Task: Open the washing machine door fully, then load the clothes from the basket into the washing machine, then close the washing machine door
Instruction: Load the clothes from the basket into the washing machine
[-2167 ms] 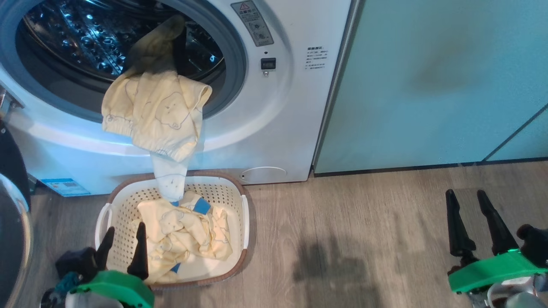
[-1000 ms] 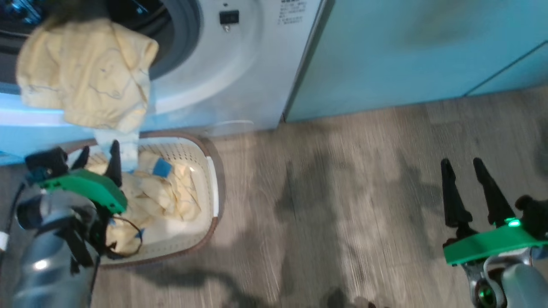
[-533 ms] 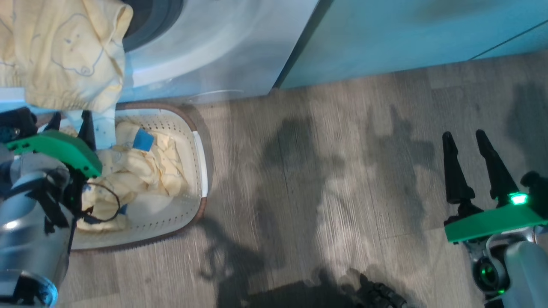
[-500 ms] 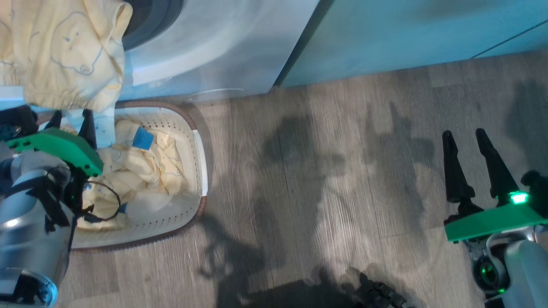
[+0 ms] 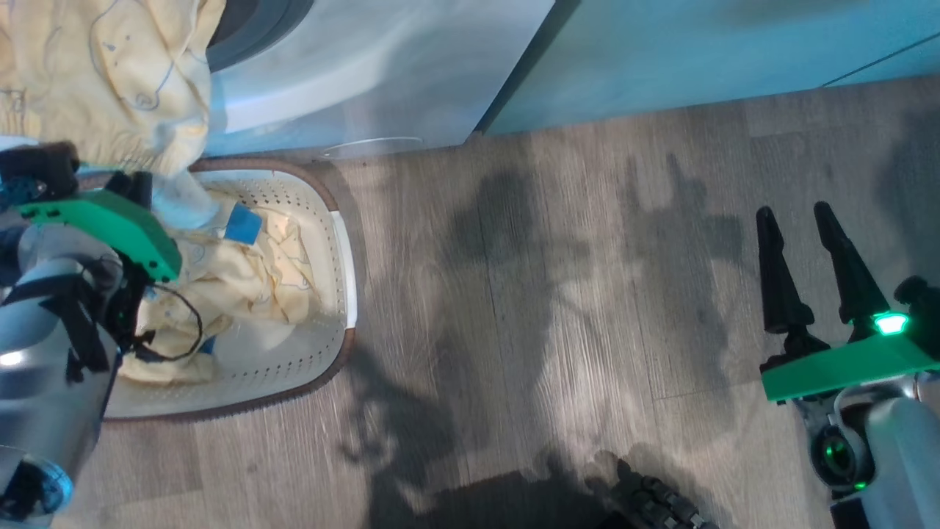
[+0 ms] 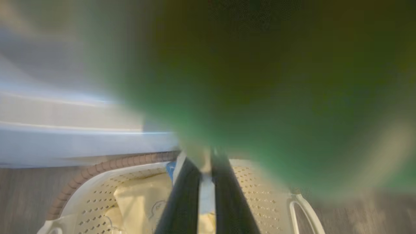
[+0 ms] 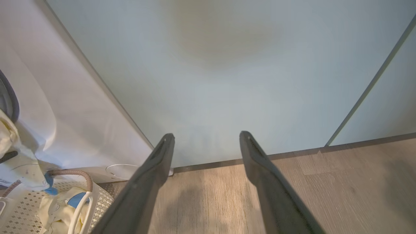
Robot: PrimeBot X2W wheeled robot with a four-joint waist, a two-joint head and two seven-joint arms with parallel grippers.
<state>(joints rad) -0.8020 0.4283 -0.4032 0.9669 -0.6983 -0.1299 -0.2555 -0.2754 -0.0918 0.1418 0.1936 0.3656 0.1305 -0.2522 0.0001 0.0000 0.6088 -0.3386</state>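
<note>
Left wrist view has the left claw (image 6: pixel 205 161) low in the middle of the frame. Its two dark fingers are drawn almost together and pinch a pale strip of cloth (image 6: pixel 206 195) that hangs between them. A blurred green-brown mass close to the lens covers the upper right, so the room above the claw cannot be judged there.

Below the fingers sits the basket (image 6: pixel 260 182), with its brown rim curving along the lower left and a white handle at the lower right.

In the head view the clothes (image 5: pixel 242 286) lie crumpled in the basket at the left of the frame. They are soft pale yellow with outlined bear faces, and a blue tag (image 5: pixel 242 222) shows near the top. One garment (image 5: pixel 125 81) drapes from the upper left corner down toward the basket, its long axis running top to bottom. The basket's long side runs roughly left to right, and its upper edge sits just beside the front of the washing machine (image 5: pixel 367 73).

Bare wooden floor (image 5: pixel 551 330) stretches rightward, crossed by shadows, up to the teal cabinet panels (image 5: pixel 698 51). The right claw (image 5: pixel 793 211) hangs at the lower right with its fingers spread and nothing between them, well apart from the basket.
</note>
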